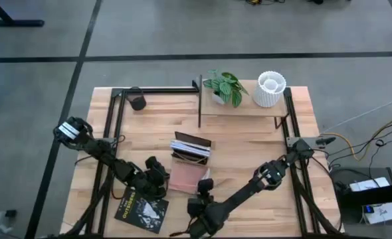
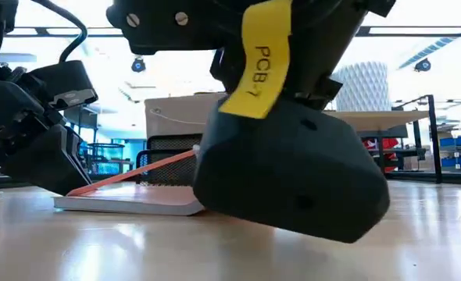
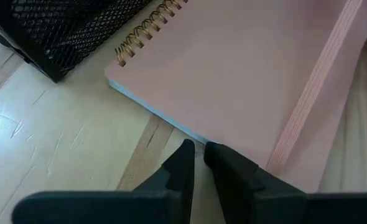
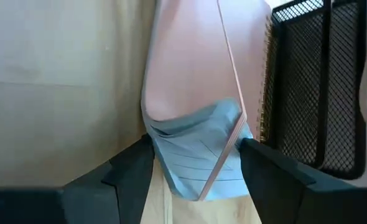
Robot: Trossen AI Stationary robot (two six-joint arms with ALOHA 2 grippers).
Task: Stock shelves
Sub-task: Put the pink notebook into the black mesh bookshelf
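High view: nearest the front edge of the worktop (image 1: 249, 143), a dark book (image 1: 141, 209) lies flat. Right pincer (image 1: 203, 188) grips the lifted cover and pages of a pink notebook (image 1: 185, 176). Left pincer (image 1: 159, 174), fingers closed on nothing, sits at the notebook's edge. Beyond, a mesh rack (image 1: 190, 149) holds upright books. Farthest, the shelves (image 1: 242, 109) carry a plant (image 1: 224, 86) and white pot (image 1: 270, 89).
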